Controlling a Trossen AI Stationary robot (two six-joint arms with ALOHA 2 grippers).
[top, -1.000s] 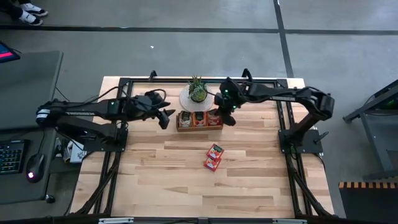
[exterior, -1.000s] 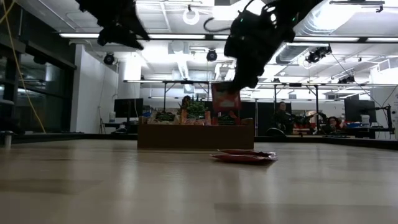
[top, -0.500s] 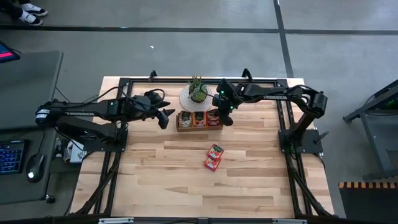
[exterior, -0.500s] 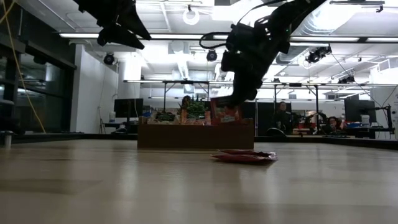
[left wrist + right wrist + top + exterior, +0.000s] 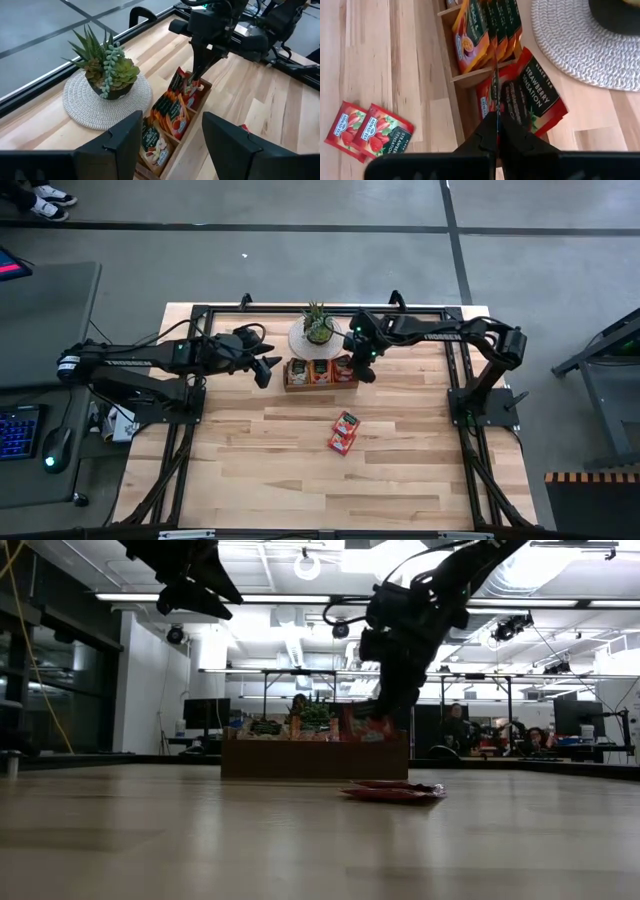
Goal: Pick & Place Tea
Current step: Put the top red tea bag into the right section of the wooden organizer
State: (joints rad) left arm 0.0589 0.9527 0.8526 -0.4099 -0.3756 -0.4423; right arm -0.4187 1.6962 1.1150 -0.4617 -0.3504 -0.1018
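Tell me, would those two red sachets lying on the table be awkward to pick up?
Probably. The sachets lie flat on the table, leaving little edge to grab. They look thin and light, so a push would likely slide them. They overlap, so both might lift together.

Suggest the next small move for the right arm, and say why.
Probably open the right pincer and lift clear. It is shut on a red sachet already lowered into the end compartment of the wooden tray among other red ones. The left pincer hovers open beside the tray.
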